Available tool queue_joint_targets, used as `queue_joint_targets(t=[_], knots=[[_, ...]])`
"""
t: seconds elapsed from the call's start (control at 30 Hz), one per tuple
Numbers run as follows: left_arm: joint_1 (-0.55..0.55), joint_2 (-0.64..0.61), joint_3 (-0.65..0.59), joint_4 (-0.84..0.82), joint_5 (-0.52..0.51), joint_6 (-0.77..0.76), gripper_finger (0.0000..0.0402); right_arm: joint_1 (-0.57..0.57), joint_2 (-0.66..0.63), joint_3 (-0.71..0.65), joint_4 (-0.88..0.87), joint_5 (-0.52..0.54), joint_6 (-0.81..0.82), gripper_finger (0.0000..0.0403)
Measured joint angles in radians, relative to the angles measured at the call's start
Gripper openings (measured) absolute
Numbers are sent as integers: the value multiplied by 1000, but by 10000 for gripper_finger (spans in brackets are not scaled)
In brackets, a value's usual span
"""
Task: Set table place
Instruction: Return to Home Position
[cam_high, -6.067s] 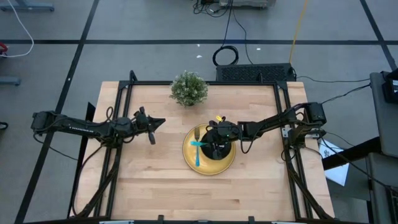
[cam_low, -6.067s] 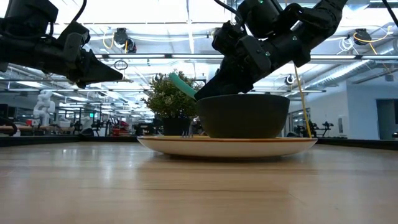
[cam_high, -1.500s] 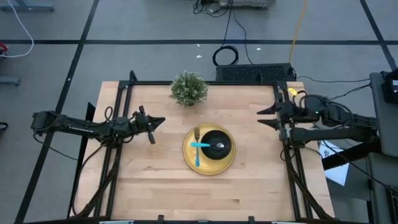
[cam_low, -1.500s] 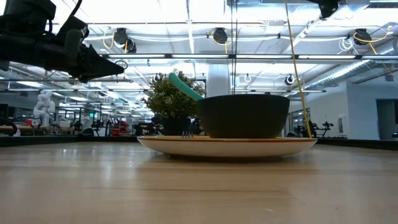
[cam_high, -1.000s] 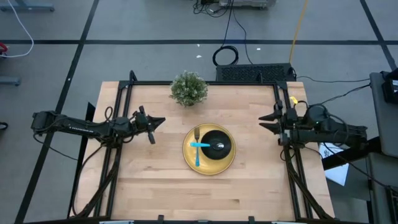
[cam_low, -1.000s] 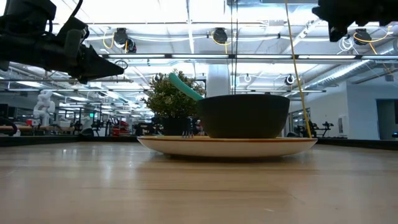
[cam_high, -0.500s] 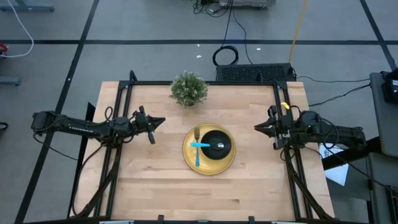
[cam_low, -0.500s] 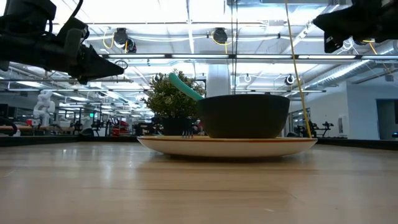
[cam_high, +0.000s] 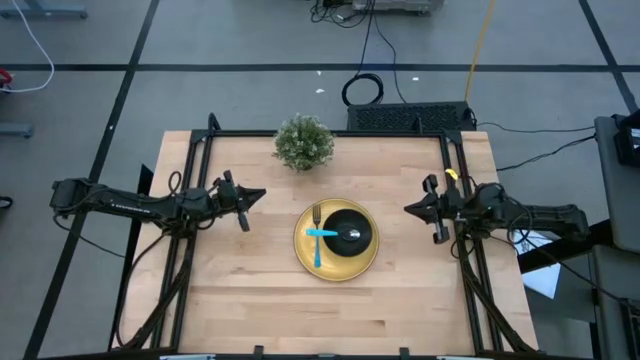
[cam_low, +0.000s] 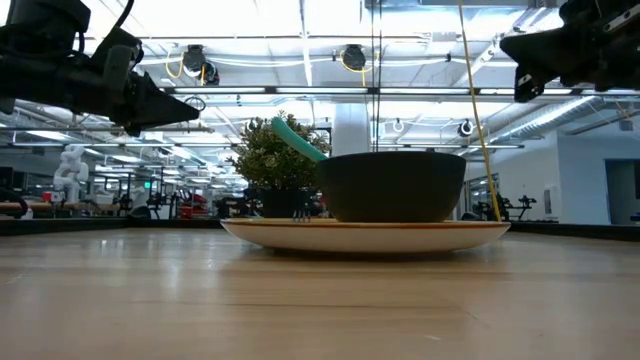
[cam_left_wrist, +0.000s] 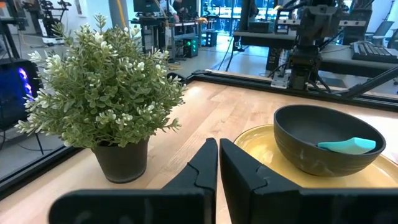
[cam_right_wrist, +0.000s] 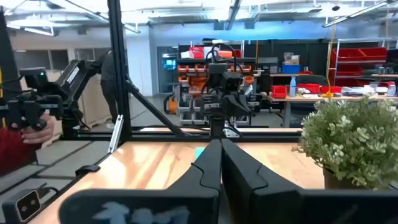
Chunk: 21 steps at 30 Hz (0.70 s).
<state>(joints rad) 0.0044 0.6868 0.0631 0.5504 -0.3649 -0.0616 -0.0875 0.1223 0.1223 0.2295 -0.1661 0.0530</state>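
Plainly the table place handles as a stiff, smooth but loose stack: the yellow plate (cam_high: 338, 271) lies mid-table (cam_high: 250, 295) with the black bowl (cam_high: 356, 222) on it, the fork (cam_high: 318, 256) flat beside the bowl and the spoon (cam_high: 322, 232) propped inside, so I would grip the plate's rim or the thin handles. Left gripper (cam_high: 262, 194) and right gripper (cam_high: 407, 209) hover outstretched, well apart from the plate, each with 2 fingers pressed together on nothing.
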Motion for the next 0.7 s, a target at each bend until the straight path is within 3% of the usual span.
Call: queue_joint_targets(t=[0.23, 0.53, 0.7], knots=[[0, 0, 0, 0, 0, 0, 24, 0, 1, -60, 102, 0, 14, 0], [0, 0, 0, -1, 0, 2, 24, 0, 1, -66, 59, -22, 13, 0], [-1, 0, 0, 56, 43, 92, 24, 0, 1, -67, 46, -23, 13, 0]])
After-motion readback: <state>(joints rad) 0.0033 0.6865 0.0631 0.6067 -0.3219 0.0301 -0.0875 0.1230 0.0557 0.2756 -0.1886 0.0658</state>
